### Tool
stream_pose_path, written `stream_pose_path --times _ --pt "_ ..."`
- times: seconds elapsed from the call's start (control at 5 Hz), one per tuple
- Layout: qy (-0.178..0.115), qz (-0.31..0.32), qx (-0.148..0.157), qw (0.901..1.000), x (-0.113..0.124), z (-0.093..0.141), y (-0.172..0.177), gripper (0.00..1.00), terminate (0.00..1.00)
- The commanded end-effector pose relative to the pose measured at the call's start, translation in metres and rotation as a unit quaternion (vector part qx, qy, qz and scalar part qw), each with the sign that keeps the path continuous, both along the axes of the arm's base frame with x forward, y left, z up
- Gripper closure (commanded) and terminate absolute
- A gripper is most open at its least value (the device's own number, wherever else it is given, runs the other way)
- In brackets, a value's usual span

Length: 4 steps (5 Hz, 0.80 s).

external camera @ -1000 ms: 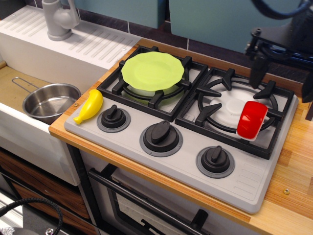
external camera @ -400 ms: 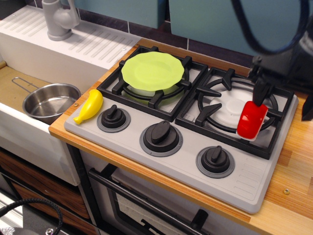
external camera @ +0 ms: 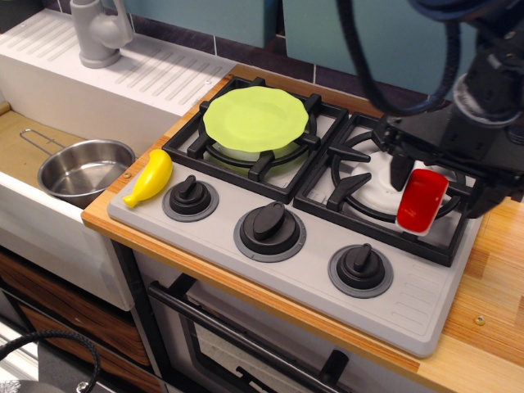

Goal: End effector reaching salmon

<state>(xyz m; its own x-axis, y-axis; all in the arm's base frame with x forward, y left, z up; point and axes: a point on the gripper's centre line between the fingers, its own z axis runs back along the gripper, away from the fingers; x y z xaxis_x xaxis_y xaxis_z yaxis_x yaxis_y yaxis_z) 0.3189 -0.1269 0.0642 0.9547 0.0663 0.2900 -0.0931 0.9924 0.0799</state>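
The salmon point(external camera: 420, 205) is a glossy red rounded piece with a pale edge. It lies on the front right part of the right burner grate point(external camera: 360, 182). The end effector point(external camera: 441, 199) is a wide black bracket with two downward prongs, a grey-ringed wrist and black cables above. It hangs low over the right burner. Its left prong point(external camera: 401, 173) stands just left of the salmon's top and its right prong point(external camera: 483, 201) stands to the salmon's right. The jaws are open and straddle the salmon. I cannot tell whether a prong touches it.
A lime green plate point(external camera: 255, 119) sits on the left burner. A yellow banana point(external camera: 150, 178) lies at the stove's front left corner. Three black knobs point(external camera: 269, 223) line the stove front. A steel pot point(external camera: 85, 170) sits in the sink at left, with a grey faucet point(external camera: 99, 33) behind it.
The end effector has moved left and down from the back right edge, and its prongs now stand on both sides of the salmon. The salmon has not moved.
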Motion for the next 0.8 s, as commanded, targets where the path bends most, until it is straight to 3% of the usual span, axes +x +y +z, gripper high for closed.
stream_pose_path --times 0.0,0.2,0.6 --pt "-0.035 -0.015 -0.014 0.9992 0.009 0.025 0.013 0.0 0.0" --pt "-0.031 -0.015 -0.018 0.9992 0.013 0.021 0.014 0.0 0.0" --pt "-0.05 -0.008 -0.031 0.9982 0.016 0.0 0.006 0.0 0.0"
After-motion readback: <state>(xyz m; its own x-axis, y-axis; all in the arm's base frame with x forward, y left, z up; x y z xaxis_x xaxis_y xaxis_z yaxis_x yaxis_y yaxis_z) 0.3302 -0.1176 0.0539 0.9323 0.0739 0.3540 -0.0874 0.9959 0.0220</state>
